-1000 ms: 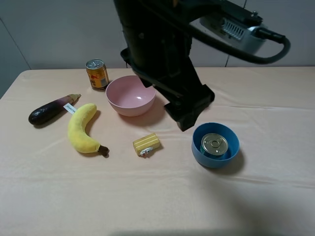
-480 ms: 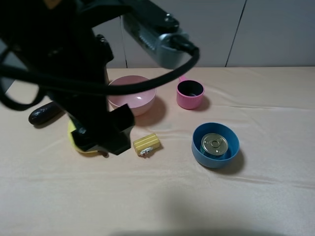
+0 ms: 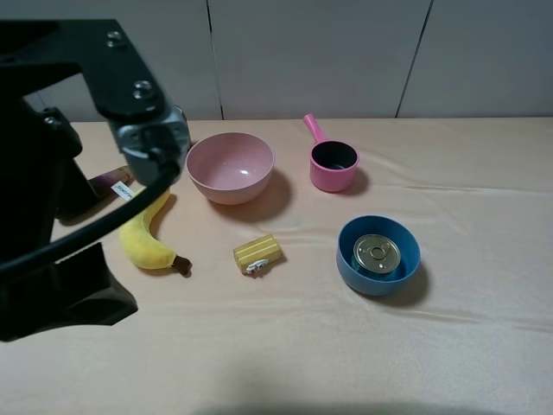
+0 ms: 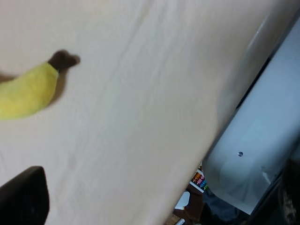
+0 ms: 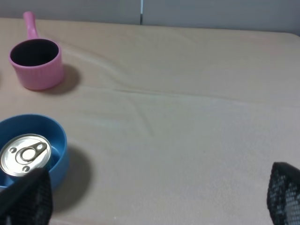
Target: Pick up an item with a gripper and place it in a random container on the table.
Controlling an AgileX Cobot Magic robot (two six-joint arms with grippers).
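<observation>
Left gripper (image 4: 21, 197) mostly cut off, jaw state unclear. Right gripper (image 5: 154, 201) spread wide, empty. Can (image 3: 377, 254) in blue bowl (image 3: 406, 268), near right gripper.

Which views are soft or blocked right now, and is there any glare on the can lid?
Exterior high: sharp on the table, but the dark, out-of-focus arm blocks the left side; tin can in the blue bowl shows a mild sheen, nothing blown out. Left wrist: blurred throughout, banana soft-edged. Right wrist: fairly clear, lid reflective but readable, pink pot casts a soft shadow.
</observation>
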